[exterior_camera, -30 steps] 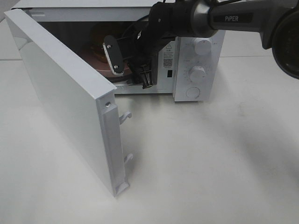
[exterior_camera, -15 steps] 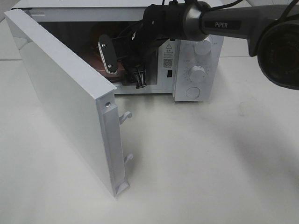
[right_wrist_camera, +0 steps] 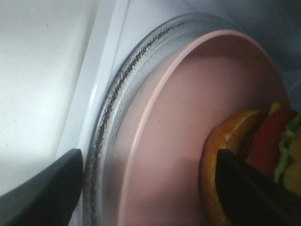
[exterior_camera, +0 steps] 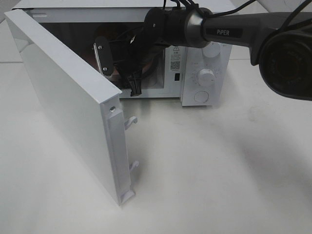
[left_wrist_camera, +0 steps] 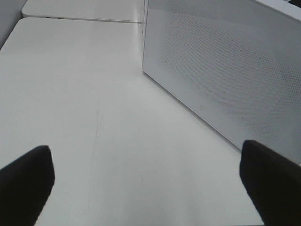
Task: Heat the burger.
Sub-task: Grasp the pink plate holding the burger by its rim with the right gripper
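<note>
The burger (right_wrist_camera: 256,160) is inside the microwave (exterior_camera: 200,63), on a pink plate (right_wrist_camera: 188,132) that rests on the glass turntable (right_wrist_camera: 110,113). In the right wrist view, the plate sits within the turntable's rim, and the burger stands toward one side of the plate, not in its middle.

The right gripper (right_wrist_camera: 150,188) is in the doorway of the cavity, and the burger lies just beside one of its fingers; that dark finger partly covers the bun. The jaws stand wide apart and hold nothing. Whether the finger touches the bun, I cannot tell. The right arm is clearly the nearer one. The left gripper (left_wrist_camera: 150,181) is fully open and empty, over the bare table (left_wrist_camera: 94,94) beside the microwave's perforated wall.

The burger has a glossy orange-brown bun, with red tomato and green lettuce showing at the edge. It is round, so no long axis matters for a grasp.

The door (exterior_camera: 68,102) stands open. I judge that the burger must next be grasped.
</note>
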`<move>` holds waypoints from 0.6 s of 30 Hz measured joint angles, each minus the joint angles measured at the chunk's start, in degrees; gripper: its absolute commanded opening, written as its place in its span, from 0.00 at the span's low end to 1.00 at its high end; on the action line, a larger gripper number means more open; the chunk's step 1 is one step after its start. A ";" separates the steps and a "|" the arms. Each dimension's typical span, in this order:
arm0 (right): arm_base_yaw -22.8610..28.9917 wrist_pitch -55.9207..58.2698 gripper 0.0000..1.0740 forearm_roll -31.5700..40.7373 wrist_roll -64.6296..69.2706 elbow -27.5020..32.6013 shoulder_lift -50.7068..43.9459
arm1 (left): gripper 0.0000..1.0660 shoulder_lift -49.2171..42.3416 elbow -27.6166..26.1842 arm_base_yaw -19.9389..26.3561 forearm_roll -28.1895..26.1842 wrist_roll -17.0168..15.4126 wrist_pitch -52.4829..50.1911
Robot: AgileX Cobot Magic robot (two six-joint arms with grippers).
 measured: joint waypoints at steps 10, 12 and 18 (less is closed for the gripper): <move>0.34 2.06 0.20 7.45 -1.38 -0.57 1.15 | 0.94 0.00 0.00 0.00 0.00 0.00 0.00; 0.34 2.29 0.15 11.00 -1.49 -0.57 1.15 | 0.94 0.00 0.00 0.00 0.00 0.00 0.00; 0.46 0.52 0.29 22.75 -5.50 -0.69 1.15 | 0.94 0.00 0.00 0.00 0.00 0.00 0.00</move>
